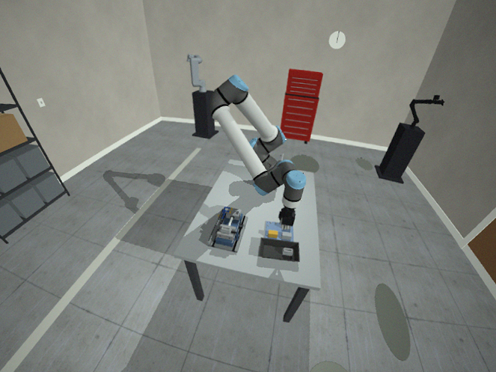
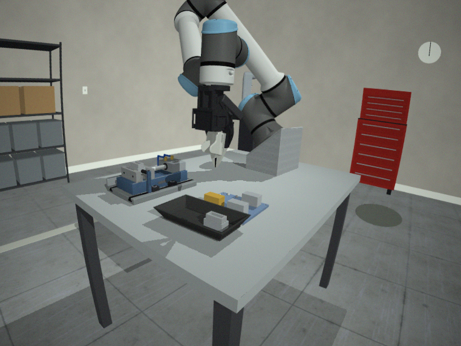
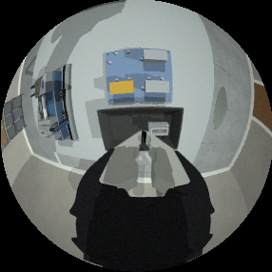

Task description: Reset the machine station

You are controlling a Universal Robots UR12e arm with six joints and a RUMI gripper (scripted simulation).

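My gripper (image 1: pixel 285 227) (image 2: pixel 215 163) (image 3: pixel 143 131) is shut and empty, high above the table. A yellow blank (image 1: pixel 272 234) (image 2: pixel 213 198) (image 3: pixel 122 87) and a gray blank (image 1: pixel 286 235) (image 2: pixel 238 205) (image 3: pixel 157 87) lie side by side on the blue infeed plate (image 2: pixel 259 212) (image 3: pixel 128 68). Another gray blank (image 2: pixel 251 199) (image 3: pixel 155 55) lies at its far right corner. A finished part (image 1: pixel 287 251) (image 2: pixel 215 221) (image 3: pixel 158 128) lies pocket up in the black tray (image 1: pixel 266 251) (image 2: pixel 178 210) (image 3: pixel 109 128), right side. In the vise (image 2: pixel 130 184) (image 3: pixel 58 95), light gray shapes show beside the fixed jaw; blank seating is unclear.
The vise stands left of the tray and plate, with blue hoses (image 2: pixel 158 159) on its far jaw. The tray lies close in front of the infeed plate. The arm's gray pedestal (image 2: pixel 290 150) stands at the back of the table (image 2: pixel 297 193).
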